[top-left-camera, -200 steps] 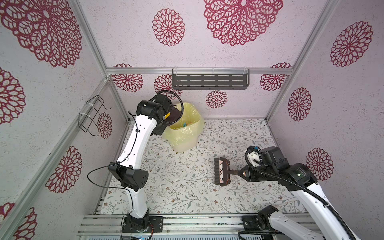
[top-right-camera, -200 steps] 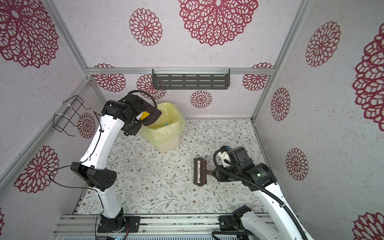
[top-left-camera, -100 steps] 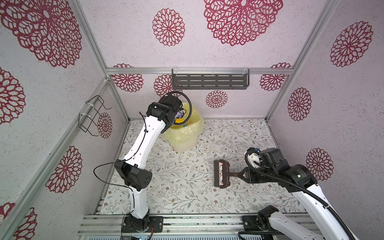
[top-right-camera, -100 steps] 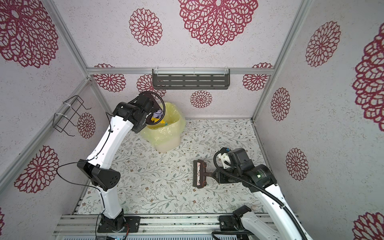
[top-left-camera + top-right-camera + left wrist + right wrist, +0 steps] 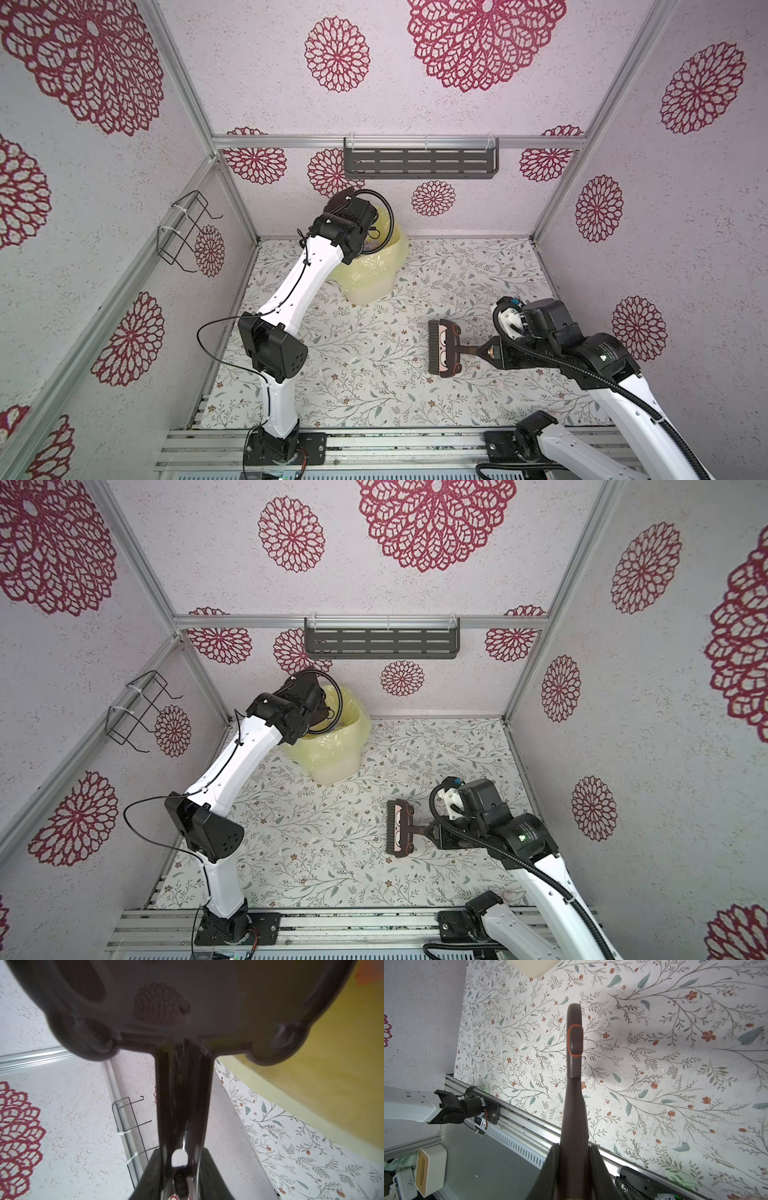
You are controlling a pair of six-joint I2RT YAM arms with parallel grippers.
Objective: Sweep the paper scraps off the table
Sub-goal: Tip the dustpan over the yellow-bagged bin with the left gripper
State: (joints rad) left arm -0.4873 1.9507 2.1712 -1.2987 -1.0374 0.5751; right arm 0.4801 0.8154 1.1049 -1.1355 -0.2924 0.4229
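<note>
Left wrist view: the left gripper is clamped on the slim handle of a dark brown plastic dustpan, with a finger pressed to each side. Straight ahead of the gripper the pan's moulded underside fills the view. Just beyond its rim lies the yellow, plastic-lined bin.

In the last second this arm has mainly turned its gripper at the bin's mouth, turning the pan along with it. I judge this to be the emptying stroke. A blurred orange-pink patch past the pan's far edge may be a scrap, but it is too soft to tell.

The right gripper is closed on the handle of a dark brown brush and has not moved. The brush head sits ahead of it, low over the white, vine-printed table; whether it touches I cannot tell.

No paper scraps show on the table in any view. They are most likely in the bin, and the sweeping looks all but done.

Both top views show the whole bare table and the brush's cartoon face, which the wrist views miss. There, however, the left wrist hides the pan, and only the left wrist view shows that grip.
</note>
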